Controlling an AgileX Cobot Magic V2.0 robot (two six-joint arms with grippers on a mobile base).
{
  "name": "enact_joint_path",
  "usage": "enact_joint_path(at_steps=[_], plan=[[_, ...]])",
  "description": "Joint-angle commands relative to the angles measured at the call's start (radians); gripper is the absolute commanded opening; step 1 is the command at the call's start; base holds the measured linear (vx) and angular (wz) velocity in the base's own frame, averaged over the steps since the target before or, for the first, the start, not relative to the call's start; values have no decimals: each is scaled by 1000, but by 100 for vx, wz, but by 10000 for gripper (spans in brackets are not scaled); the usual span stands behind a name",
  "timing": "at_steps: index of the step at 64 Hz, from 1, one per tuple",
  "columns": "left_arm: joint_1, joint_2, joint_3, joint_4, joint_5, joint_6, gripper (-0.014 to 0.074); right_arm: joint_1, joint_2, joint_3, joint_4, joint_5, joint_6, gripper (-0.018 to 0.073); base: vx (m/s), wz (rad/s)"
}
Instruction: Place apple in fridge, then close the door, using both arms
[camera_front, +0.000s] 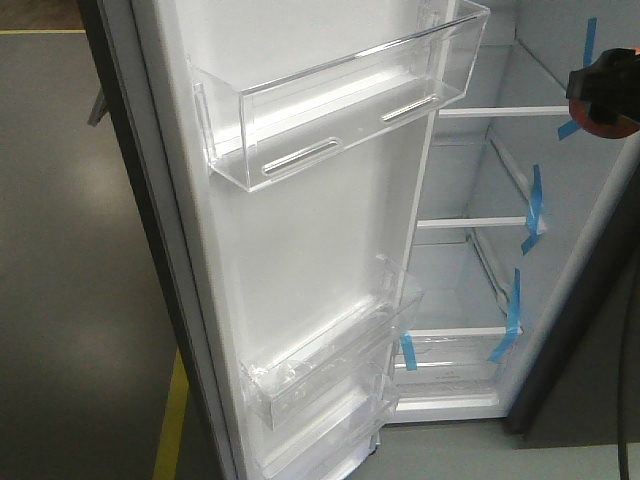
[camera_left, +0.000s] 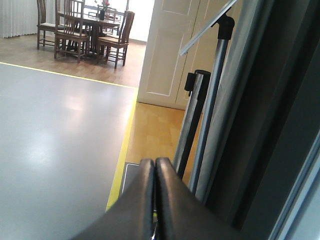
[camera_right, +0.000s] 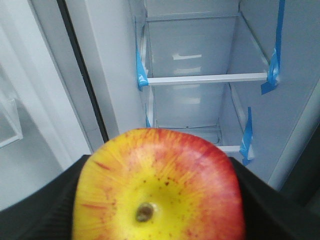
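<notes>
Holding the apple (camera_right: 157, 187) clamped between its fingers, the right gripper (camera_front: 603, 90) hovers at the upper right of the front view, facing the open fridge (camera_front: 560, 180) and its white shelves (camera_right: 207, 78) edged with blue tape (camera_right: 273, 70). The door (camera_front: 300, 250) stands wide open at centre frame. The left gripper (camera_left: 154, 200), jaws pressed together and apparently empty, points across grey floor (camera_left: 60, 140).

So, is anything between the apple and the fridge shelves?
Nothing. In the right wrist view, the stretch from apple to shelves is bare.
</notes>
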Motion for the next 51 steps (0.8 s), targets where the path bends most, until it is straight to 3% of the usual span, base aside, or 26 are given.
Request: enact_joint_path(at_steps=[1, 7, 18, 27, 36, 51], plan=[[-6, -14, 29, -2, -80, -9, -6, -4, -30, -32, 4, -83, -7, 8, 0, 0], [-6, -14, 29, -2, -80, -9, -6, -4, -36, -32, 14, -75, -6, 8, 0, 0], [-6, -14, 29, -2, -80, -9, -6, -2, -116, -97, 128, -167, -17, 8, 0, 0], [-6, -14, 29, -2, -80, -9, -6, -1, -133, -253, 256, -152, -109, 8, 0, 0], [-6, -14, 29, -2, -80, -9, -6, -1, -70, -423, 482, -65, -300, 8, 0, 0], [-6, -14, 29, -2, -80, -9, -6, -1, 134, -603, 1053, 190, -778, 8, 0, 0]])
